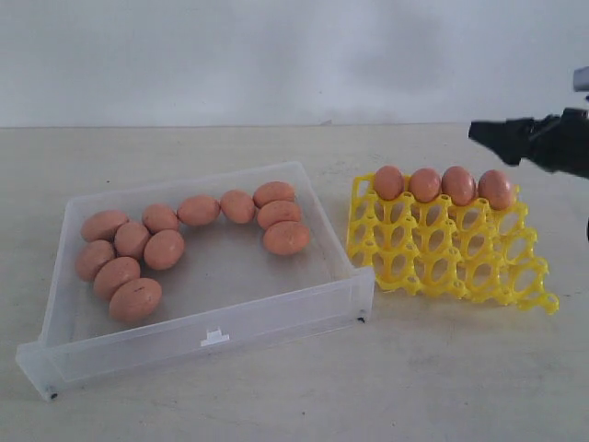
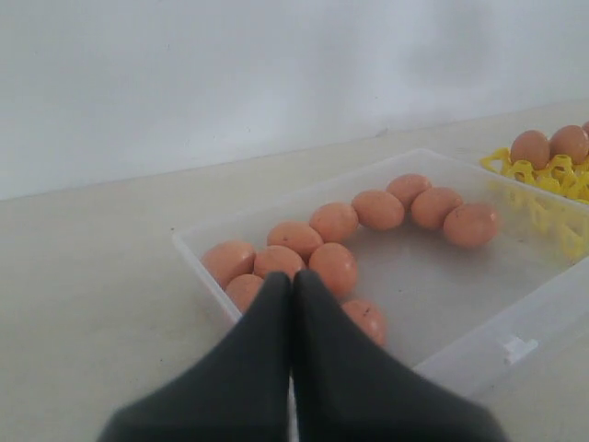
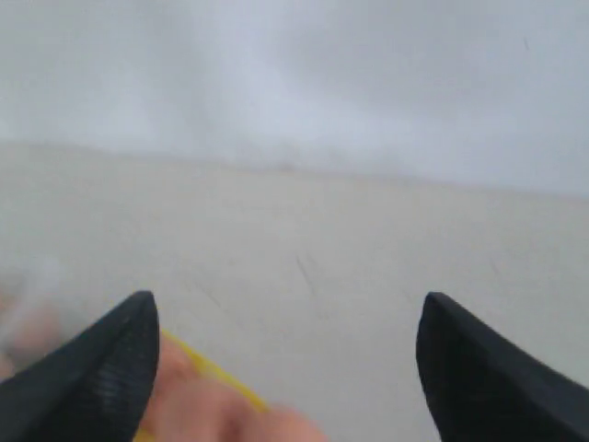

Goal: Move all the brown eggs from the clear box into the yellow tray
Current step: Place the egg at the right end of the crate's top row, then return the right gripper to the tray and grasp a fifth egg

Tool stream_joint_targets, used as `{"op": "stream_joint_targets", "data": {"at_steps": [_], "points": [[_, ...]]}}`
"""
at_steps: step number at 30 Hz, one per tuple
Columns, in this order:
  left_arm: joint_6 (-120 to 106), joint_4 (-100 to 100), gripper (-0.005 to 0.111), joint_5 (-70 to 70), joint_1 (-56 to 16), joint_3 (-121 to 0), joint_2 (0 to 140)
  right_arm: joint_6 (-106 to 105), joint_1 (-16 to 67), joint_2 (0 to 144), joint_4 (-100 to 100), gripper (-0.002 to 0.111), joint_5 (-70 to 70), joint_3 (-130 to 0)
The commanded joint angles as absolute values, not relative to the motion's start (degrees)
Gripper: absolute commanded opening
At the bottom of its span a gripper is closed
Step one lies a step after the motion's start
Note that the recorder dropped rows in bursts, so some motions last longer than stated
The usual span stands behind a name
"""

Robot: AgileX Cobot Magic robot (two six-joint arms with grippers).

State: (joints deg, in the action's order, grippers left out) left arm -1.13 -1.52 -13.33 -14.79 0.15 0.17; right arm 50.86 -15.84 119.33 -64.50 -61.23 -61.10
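Right fingers: The right fingers [image 3: 97,364], black and pointed, stand wide apart with nothing between them. In the exterior view these fingers [image 1: 502,138] hang in the air above and just beyond the far right corner of the tray, tips aimed toward the left of that view.
Left fingers: The left fingers [image 2: 262,341] are pressed together tip to tip and grip nothing. The left wrist view has them pointing toward the box, their tips overlapping its nearest eggs in the picture. Their height above the box cannot be told.
Eggs in the tray: Four brown eggs [image 1: 442,184] sit side by side along the far row of the yellow tray [image 1: 460,267], one to a cup. The three nearer rows of cups stand open.
Eggs in the box: Twelve more lie on the floor of the clear box [image 1: 276,318] in a loose arc. Seven cluster at the left end, two follow along the far wall, and three lie close together at the far right corner. Most touch a neighbour.
Box and tray: The tray sits close against the box's right end; whether they touch cannot be told. A small white tab [image 1: 214,338] marks the box's near wall.
Setting: Both rest on a pale surface [image 1: 442,387] before a white wall [image 1: 276,55].
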Motion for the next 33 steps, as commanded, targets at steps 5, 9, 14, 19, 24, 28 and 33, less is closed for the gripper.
{"op": "stream_joint_targets", "data": {"at_steps": [5, 9, 14, 19, 24, 28, 33], "points": [[-1.2, -1.5, -0.004, -13.1, -14.8, 0.0, 0.0, 60.6, 6.5, 110.0, -61.8, 0.015, -70.0, -64.7], [-1.2, -1.5, -0.004, -13.1, -14.8, 0.0, 0.0, 42.7, 23.3, 110.0, -70.3, 0.0, -42.5, -69.1], [-1.2, -1.5, -0.004, -13.1, -14.8, 0.0, 0.0, 12.4, 42.3, 114.1, -66.2, 0.0, 22.8, -80.5], [-1.2, -1.5, -0.004, -13.1, -14.8, 0.0, 0.0, 2.9, 44.0, 116.9, -53.0, 0.0, 34.7, -91.1], [-1.2, -1.5, -0.004, -13.1, -14.8, 0.0, 0.0, -48.6, 39.7, 119.1, 3.1, 0.0, 65.5, -104.8], [-1.2, -1.5, -0.004, -13.1, -14.8, 0.0, 0.0, -50.9, 38.1, 120.7, 7.9, 0.0, 69.8, -109.5], [-1.2, -1.5, -0.004, -13.1, -14.8, 0.0, 0.0, -55.5, 38.2, 121.5, 5.3, 0.03, 66.4, -109.4]]}}
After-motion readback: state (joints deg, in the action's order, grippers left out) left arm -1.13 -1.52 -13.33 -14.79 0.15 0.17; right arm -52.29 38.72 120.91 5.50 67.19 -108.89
